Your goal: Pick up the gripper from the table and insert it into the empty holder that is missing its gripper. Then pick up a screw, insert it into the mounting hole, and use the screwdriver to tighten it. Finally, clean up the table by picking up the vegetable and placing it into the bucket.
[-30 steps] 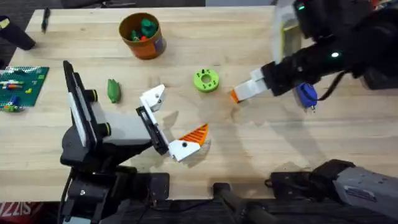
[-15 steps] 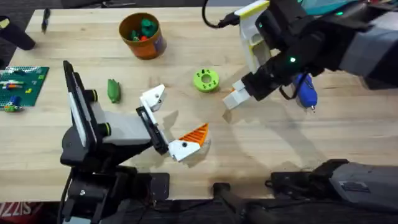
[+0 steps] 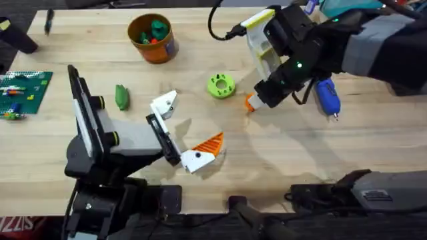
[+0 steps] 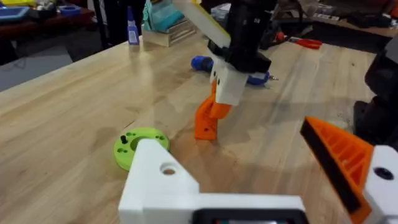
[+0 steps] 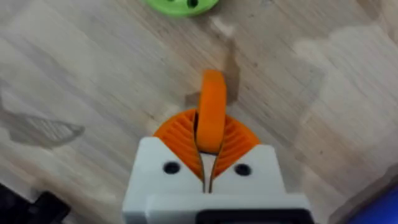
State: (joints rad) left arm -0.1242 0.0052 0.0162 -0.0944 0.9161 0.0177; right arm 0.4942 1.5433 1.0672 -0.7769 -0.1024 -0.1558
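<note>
My right gripper (image 3: 257, 99) (image 5: 208, 163) is shut on the orange ribbed gripper (image 3: 249, 103) (image 4: 206, 122) (image 5: 213, 102), whose tip touches the table beside the green ring. My left gripper (image 3: 181, 131) (image 4: 261, 177) stands open near the table's front. Its far finger is the bare white holder (image 3: 164, 105) (image 4: 159, 185); its near finger carries an orange pad (image 3: 209, 143). The blue screwdriver (image 3: 328, 97) (image 4: 204, 63) lies right of the right gripper. The green vegetable (image 3: 121, 97) lies at the left. At the back stands the orange bucket (image 3: 152, 39). The screw is hidden.
A bright green ring with dark dots (image 3: 221, 86) (image 4: 133, 144) lies between the two grippers. A green board with small parts (image 3: 23, 92) sits at the left edge. Bare wood stretches across the right front of the table.
The right arm has swung leftward and turned more upright over the orange gripper, which stays pinched near the same spot by the green ring. The left arm has not moved.
</note>
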